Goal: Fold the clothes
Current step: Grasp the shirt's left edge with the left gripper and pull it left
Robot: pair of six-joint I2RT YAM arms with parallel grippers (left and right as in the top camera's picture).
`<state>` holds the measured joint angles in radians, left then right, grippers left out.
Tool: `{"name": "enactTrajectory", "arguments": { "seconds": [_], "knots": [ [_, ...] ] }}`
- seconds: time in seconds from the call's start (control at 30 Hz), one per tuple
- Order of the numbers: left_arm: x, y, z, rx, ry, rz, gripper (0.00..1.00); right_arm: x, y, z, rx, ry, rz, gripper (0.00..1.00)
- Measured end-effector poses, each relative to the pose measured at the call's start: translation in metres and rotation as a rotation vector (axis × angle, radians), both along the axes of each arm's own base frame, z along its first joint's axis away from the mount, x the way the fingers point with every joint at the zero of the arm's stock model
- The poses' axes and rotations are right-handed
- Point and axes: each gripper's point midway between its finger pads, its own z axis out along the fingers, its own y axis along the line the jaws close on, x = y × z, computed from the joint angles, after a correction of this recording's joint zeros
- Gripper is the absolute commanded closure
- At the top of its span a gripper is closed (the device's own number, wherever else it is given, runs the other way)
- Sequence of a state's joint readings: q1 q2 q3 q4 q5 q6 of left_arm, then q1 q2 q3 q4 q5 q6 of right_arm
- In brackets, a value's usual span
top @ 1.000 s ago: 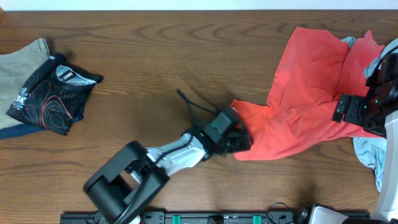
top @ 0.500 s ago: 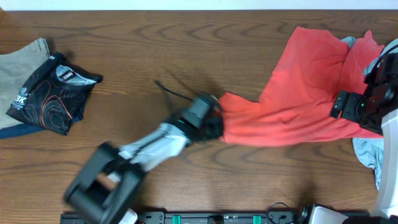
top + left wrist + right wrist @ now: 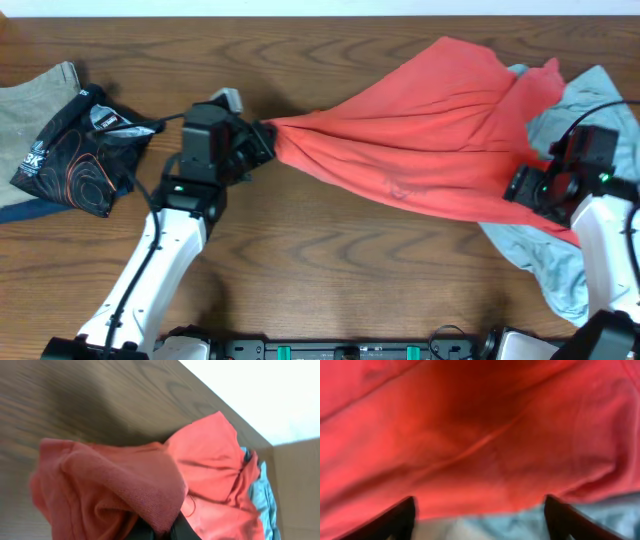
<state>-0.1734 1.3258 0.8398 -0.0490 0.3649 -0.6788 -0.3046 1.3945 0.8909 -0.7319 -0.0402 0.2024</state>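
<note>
The left gripper (image 3: 262, 140) is clamped shut on a bunched edge of the coral-red tee (image 3: 420, 130), left of centre on the bench (image 3: 350, 290). From that grip the tee stretches rightwards, fanning wide and overlying a grey-blue tee (image 3: 548, 262) at far right. The right gripper (image 3: 522, 188) sits at the red tee's lower right edge, its fingers (image 3: 402, 517) spread wide over both fabrics, closed on neither. At far left, a black printed garment (image 3: 75, 150) lies on a tan garment (image 3: 30, 100).

Left end effector (image 3: 264, 141) dragged the red tee (image 3: 425, 130) leftward — now stretched out.
</note>
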Motion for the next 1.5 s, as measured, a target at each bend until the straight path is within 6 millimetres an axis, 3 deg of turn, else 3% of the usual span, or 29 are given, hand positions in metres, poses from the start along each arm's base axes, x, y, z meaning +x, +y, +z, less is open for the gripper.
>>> {"name": "enactTrajectory", "arguments": {
  "seconds": [0.07,0.2,0.23,0.3,0.33,0.43,0.53,0.6,0.77,0.87,0.93,1.1,1.4,1.5],
  "knots": [
    [0.003,0.009,0.0,0.001,0.0,0.023,0.93,-0.003,0.003,-0.015,0.02,-0.009,-0.036,0.64],
    [0.004,0.014,0.0,0.002,0.0,0.038,0.94,-0.015,0.014,-0.041,0.078,0.0,-0.055,0.66],
    [0.004,0.014,0.0,0.002,0.0,0.038,0.93,-0.019,0.018,-0.047,0.094,0.004,-0.056,0.59],
    [0.004,0.014,-0.001,0.003,0.002,0.039,0.93,-0.027,0.024,-0.059,0.121,0.014,-0.064,0.31],
    [0.004,0.014,-0.001,0.003,0.003,0.039,0.94,-0.031,0.026,-0.063,0.128,0.02,-0.062,0.25],
    [0.002,0.014,-0.003,0.005,0.012,0.039,0.94,-0.036,0.03,-0.071,0.14,0.017,-0.061,0.15],
    [0.0,0.015,-0.006,0.007,0.028,0.039,0.93,-0.034,0.028,-0.07,0.131,0.007,-0.062,0.14],
    [-0.001,0.015,-0.007,0.009,0.037,0.039,0.93,-0.032,0.027,-0.07,0.125,-0.002,-0.062,0.17],
    [-0.004,0.016,-0.012,0.018,0.057,0.035,0.94,-0.025,0.022,-0.068,0.099,-0.035,-0.069,0.4],
    [-0.004,0.019,-0.013,0.041,0.055,0.038,0.94,-0.021,0.018,-0.067,0.081,-0.054,-0.075,0.76],
    [-0.002,0.027,-0.015,0.06,0.053,0.063,0.94,-0.023,0.01,-0.067,0.041,-0.045,-0.096,0.89],
    [0.008,0.06,-0.014,0.116,0.032,0.172,0.94,-0.033,-0.014,-0.068,-0.078,-0.007,-0.199,0.91],
    [0.016,0.166,-0.007,0.167,0.004,0.473,0.94,-0.056,-0.063,-0.063,-0.211,0.023,-0.415,0.89],
    [0.015,0.188,-0.005,0.171,-0.006,0.532,0.94,-0.064,-0.074,-0.063,-0.214,0.03,-0.474,0.89]
  ]
}}
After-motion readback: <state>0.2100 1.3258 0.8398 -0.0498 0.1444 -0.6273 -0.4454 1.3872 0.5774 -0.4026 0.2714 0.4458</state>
